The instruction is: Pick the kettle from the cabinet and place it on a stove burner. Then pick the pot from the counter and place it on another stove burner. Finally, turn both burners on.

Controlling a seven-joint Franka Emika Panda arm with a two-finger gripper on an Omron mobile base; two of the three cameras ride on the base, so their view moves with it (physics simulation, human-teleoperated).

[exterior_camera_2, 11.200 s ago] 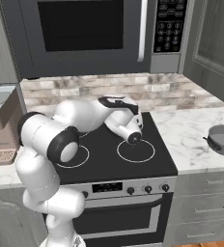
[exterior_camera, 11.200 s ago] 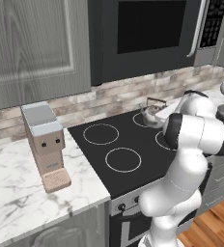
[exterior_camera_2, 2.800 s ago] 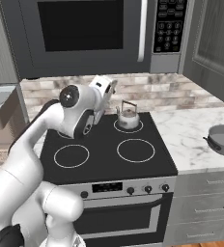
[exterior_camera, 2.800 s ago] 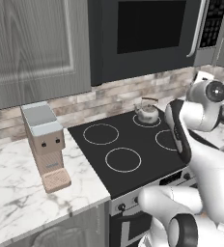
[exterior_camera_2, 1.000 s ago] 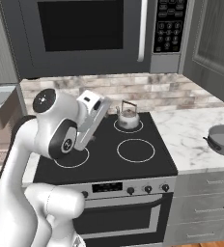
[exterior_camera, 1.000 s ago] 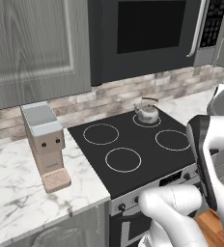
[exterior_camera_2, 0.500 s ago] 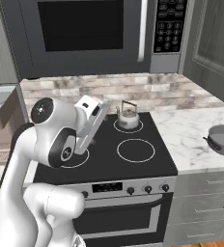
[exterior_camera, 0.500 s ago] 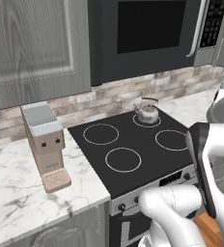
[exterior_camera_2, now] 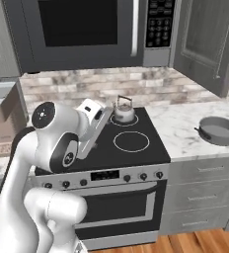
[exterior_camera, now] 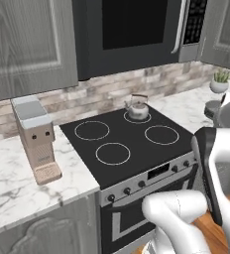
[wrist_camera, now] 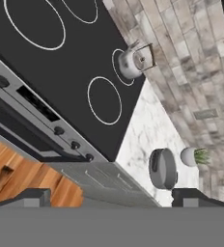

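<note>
The keypad (exterior_camera_2: 158, 22) on the black microwave (exterior_camera_2: 87, 29) is showing small marks, but they are too tiny to read.

The arm is sitting pulled back toward the robot now. A few seconds ago it was reaching out beside the kettle (wrist_camera: 133, 61). The kettle is staying on the same small ring as before.

The gripper (wrist_camera: 113, 197) is looking down with its jaws spread wide apart, and nothing is sitting between them. Its two dark finger tips (wrist_camera: 33, 195) are poking up at the bottom of the hand view.

Just past the left tip, the brown wood floor (wrist_camera: 17, 169) is showing. Farther out, a row of round dark knobs (wrist_camera: 61, 130) is running along the oven front. Past them, the flat, shiny black cooktop (wrist_camera: 61, 72) is showing thin white rings.

Far ahead of the jaws, a bit right of their middle, the round silver kettle is standing upright on the smallest ring, the stove burner (wrist_camera: 118, 72). Its brown handle is arching over the lid. A wall of grey-brown bricks (wrist_camera: 181, 58) is right behind it.

Close to the right tip, the wide grey pot (wrist_camera: 163, 168) is resting on the white marble counter (wrist_camera: 143, 130). A small plant (wrist_camera: 193, 156) in a white pot is sitting just beside it.

In the right base view, the grey wood cabinet (exterior_camera_2: 205, 39) door is hanging open above the pot (exterior_camera_2: 219, 130).
</note>
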